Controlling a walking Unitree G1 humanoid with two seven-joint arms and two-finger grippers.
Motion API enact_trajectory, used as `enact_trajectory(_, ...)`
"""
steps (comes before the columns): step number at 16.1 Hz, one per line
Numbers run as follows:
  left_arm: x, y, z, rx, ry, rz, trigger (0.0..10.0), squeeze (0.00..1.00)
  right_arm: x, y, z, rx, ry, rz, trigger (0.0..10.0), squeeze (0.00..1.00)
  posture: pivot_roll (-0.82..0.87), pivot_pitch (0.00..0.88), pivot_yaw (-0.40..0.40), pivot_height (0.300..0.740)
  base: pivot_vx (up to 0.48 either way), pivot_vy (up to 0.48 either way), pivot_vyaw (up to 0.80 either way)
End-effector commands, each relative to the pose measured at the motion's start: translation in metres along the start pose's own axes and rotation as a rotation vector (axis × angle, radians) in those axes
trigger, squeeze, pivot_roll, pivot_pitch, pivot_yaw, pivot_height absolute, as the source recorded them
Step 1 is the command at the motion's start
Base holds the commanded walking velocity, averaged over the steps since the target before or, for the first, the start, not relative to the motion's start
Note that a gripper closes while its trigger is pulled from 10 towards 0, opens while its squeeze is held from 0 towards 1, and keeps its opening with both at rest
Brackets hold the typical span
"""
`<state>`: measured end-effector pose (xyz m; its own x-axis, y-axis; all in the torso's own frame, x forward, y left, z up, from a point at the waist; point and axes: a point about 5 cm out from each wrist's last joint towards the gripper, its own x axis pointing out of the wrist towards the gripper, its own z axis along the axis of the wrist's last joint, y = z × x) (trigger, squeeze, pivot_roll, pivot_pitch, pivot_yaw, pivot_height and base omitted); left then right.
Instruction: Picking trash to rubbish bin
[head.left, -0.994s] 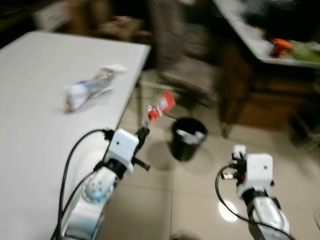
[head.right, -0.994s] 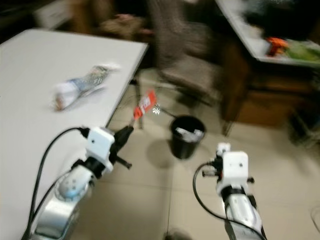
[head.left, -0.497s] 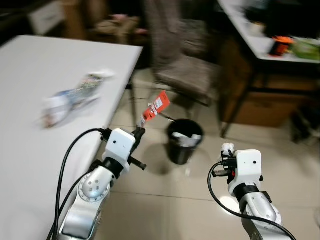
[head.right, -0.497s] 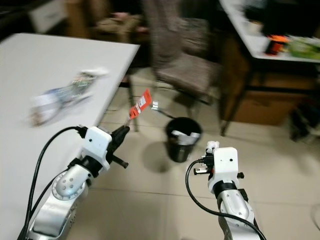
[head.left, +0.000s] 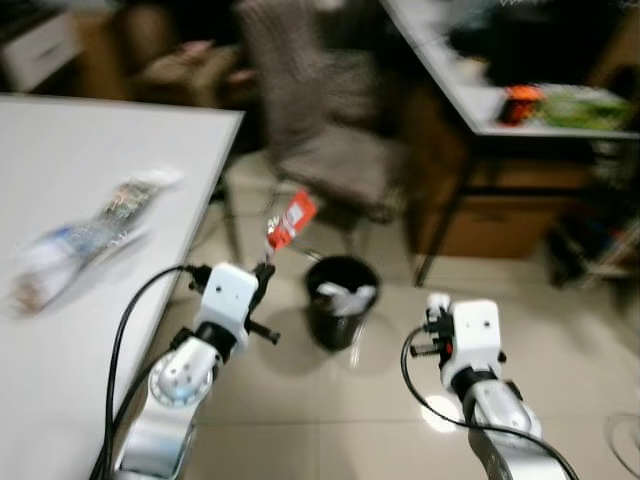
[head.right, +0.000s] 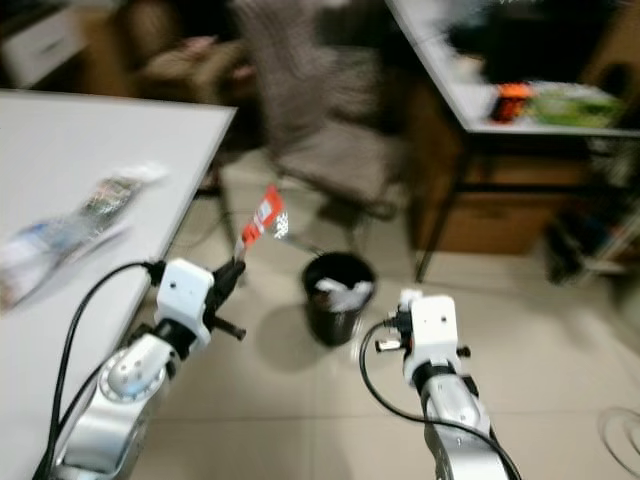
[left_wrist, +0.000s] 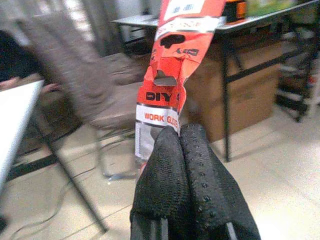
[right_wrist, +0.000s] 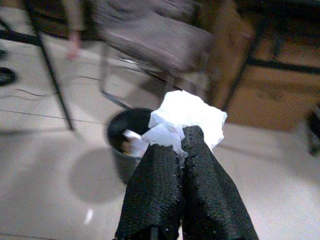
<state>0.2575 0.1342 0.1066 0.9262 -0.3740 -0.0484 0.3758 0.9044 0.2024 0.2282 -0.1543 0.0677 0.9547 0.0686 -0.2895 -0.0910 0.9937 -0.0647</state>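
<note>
My left gripper (left_wrist: 180, 131) is shut on a red and white wrapper (left_wrist: 172, 70), held up beside the table corner (head.left: 289, 219). The right gripper (right_wrist: 181, 136) is shut on a crumpled white tissue (right_wrist: 187, 117), lower and to the right of the bin. A small black rubbish bin (head.left: 339, 299) with white trash in it stands on the tiled floor between the two arms, a little ahead. A crumpled plastic wrapper (head.left: 85, 238) lies on the white table (head.left: 60, 150) to my left.
A patterned chair (head.left: 325, 130) stands behind the bin. A second table (head.left: 500, 100) with dark legs, carrying orange and green items, is at the right, with a cardboard box (head.left: 500, 220) under it. Cables lie on the floor near the chair.
The camera has swung, shifting the whole scene left. The bin now sits closer between the arms. Both grippers keep hold of their trash.
</note>
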Motion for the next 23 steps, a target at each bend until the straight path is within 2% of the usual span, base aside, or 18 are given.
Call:
enact_trajectory(1,0.003,-0.007,-0.004,0.001,0.011,-0.017,10.0,0.00,0.003,-0.009,-0.004,-0.007,0.013,-0.034,10.0,0.00,-0.05,0.053,-0.018,0.740,0.341,0.000,0.00)
enact_trajectory(5,0.000,-0.008,-0.016,0.014,0.051,-0.032,10.0,0.00,0.015,-0.004,-0.007,-0.027,0.027,-0.001,10.0,0.00,-0.05,0.047,-0.019,0.740,0.338,0.000,0.00)
enact_trajectory(10,0.000,-0.010,-0.021,0.016,0.057,-0.037,10.0,0.00,0.016,-0.006,-0.012,-0.025,0.031,-0.008,10.0,0.00,-0.05,0.042,-0.019,0.740,0.339,0.000,0.00)
enact_trajectory(13,0.004,-0.011,-0.023,0.014,0.058,-0.046,10.0,0.00,0.015,-0.008,-0.017,-0.013,0.054,-0.020,10.0,0.00,-0.06,0.051,-0.012,0.740,0.340,0.000,0.00)
enact_trajectory(16,0.008,-0.015,-0.029,0.012,0.078,-0.064,10.0,0.00,0.016,-0.007,-0.023,-0.011,0.080,-0.023,10.0,0.00,-0.06,0.068,-0.002,0.740,0.340,0.000,-0.67)
enact_trajectory(23,0.015,-0.012,-0.034,0.015,0.094,-0.059,10.0,0.00,0.022,-0.004,-0.020,-0.037,0.071,0.005,10.0,0.00,-0.06,0.072,-0.001,0.740,0.339,0.000,-0.08)
